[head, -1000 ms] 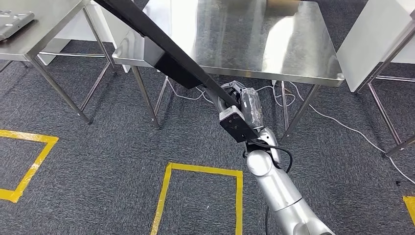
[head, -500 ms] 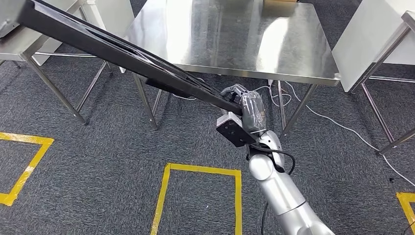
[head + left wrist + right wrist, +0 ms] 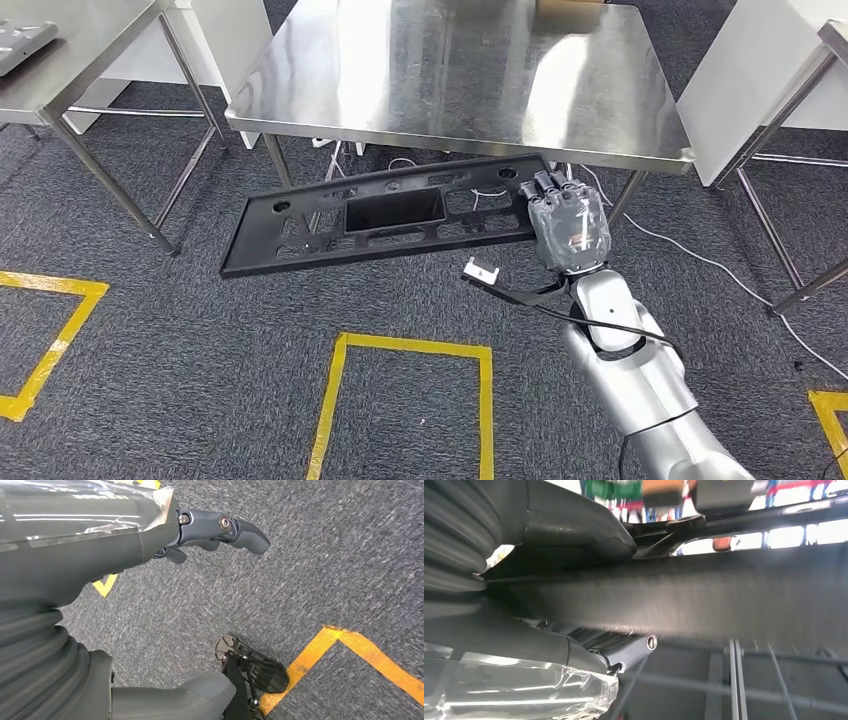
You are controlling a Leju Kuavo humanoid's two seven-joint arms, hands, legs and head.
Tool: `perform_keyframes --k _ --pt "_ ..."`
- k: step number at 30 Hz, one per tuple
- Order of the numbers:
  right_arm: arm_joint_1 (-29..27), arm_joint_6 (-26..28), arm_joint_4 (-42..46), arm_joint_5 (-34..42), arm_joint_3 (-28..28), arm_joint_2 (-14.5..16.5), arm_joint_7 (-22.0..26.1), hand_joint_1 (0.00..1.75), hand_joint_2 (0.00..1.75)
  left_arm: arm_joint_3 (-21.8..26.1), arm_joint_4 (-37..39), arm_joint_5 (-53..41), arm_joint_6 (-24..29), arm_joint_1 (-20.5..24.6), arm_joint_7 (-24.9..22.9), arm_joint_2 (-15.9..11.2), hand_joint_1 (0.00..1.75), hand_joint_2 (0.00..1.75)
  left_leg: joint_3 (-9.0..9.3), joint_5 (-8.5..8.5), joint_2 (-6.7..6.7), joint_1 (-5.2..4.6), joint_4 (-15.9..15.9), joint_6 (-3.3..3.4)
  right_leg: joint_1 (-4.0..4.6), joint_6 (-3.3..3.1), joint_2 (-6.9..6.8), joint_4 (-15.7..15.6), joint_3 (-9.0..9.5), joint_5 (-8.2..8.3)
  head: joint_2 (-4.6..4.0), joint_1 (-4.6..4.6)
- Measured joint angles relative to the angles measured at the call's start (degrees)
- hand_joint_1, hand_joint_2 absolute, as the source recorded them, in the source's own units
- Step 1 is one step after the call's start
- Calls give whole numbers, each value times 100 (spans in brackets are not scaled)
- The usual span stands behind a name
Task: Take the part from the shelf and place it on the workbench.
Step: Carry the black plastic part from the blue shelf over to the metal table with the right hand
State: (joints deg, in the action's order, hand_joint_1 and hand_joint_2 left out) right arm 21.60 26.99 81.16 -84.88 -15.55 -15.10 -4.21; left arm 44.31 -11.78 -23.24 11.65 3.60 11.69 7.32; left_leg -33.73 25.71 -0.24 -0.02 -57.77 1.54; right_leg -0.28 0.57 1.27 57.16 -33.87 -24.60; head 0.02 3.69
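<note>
Compared with the frame half a second earlier, the long black plastic panel [image 3: 385, 214] has swung from a steep diagonal reaching toward the upper left of the head view to a nearly level, face-up attitude directly in front of the steel tabletop [image 3: 460, 75], below the level of its near edge. The right robot hand [image 3: 567, 222] grips the panel at its right end, fingers [image 3: 548, 186] curled over the far edge; the right wrist view shows the thumb and a finger [image 3: 634, 650] clamped on opposite faces of the blurred panel [image 3: 704, 605]. The panel is apart from the tabletop and is held above the grey carpet [image 3: 200, 340], with its left end reaching toward the tabletop's front-left leg [image 3: 283, 180]. A rectangular recess [image 3: 393, 210] sits at the panel's centre. Yellow tape outlines [image 3: 400, 380] lie on the carpet nearer the robot than the tabletop. The left robot hand [image 3: 150, 540] hangs over the carpet, fingers [image 3: 240, 529] loosely extended and holding nothing.
</note>
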Motion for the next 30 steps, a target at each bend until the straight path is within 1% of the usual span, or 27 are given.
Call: perform_keyframes --k 4,8,15,19,23,25,26,27,28,29,30 --pt "379 141 -74 -147 3 -206 -6 175 175 -1 0 -17 -85 8 55 -7 0 175 6 -2 2 14 0 -1 -9 0 1 0 -4 1 0 0" --pt "636 182 -158 -157 -4 -328 -5 175 175 -1 0 -29 -120 8 76 -6 0 175 3 -4 1 27 1 -2 -8 0 -1 1 -2 1 0 0" --pt "760 369 -244 -97 -102 -416 38 175 175 1 0 -38 -244 12 92 -7 0 175 0 -5 1 40 1 -3 -4 -1 -1 1 -3 0 0 1" --pt "744 519 -245 -83 -222 -416 48 175 175 3 0 -37 -280 15 97 -9 0 175 -1 -4 2 41 1 -3 -3 -1 -1 1 -3 0 0 1" --pt "721 550 -245 -84 -313 -409 32 175 175 5 0 -36 -293 16 98 -10 0 175 -3 -2 2 39 -3 -1 -7 1 -1 -3 -1 2 0 0" --pt "722 552 -245 -83 -345 -407 23 175 175 7 0 -32 -297 18 100 -25 0 175 -13 9 2 27 -15 44 -32 25 1 -25 6 15 0 -2" --pt "725 555 -241 -82 -355 -407 18 175 175 7 0 -29 -302 20 102 -33 0 175 -4 3 2 21 5 82 -35 45 3 -49 16 27 0 -3" --pt "726 562 -238 -79 -359 -408 13 175 175 8 0 -26 -310 23 104 -39 0 175 28 -27 9 38 68 123 -33 61 -3 -55 13 31 0 -3" --pt "726 578 -234 -70 -360 -410 9 175 175 9 0 -20 -317 25 109 -37 0 175 74 -68 19 56 150 149 -25 66 -16 -10 -14 1 0 -2" --pt "729 605 -232 -53 -361 -411 7 175 175 13 0 -14 -322 27 113 -34 0 175 118 -111 29 79 229 169 -20 65 -30 146 -94 -81 0 1" --pt "728 641 -237 -26 -364 -412 10 175 175 22 0 -5 -325 27 115 -32 0 175 149 -143 42 103 284 177 -29 60 -46 434 -239 -213 0 4"
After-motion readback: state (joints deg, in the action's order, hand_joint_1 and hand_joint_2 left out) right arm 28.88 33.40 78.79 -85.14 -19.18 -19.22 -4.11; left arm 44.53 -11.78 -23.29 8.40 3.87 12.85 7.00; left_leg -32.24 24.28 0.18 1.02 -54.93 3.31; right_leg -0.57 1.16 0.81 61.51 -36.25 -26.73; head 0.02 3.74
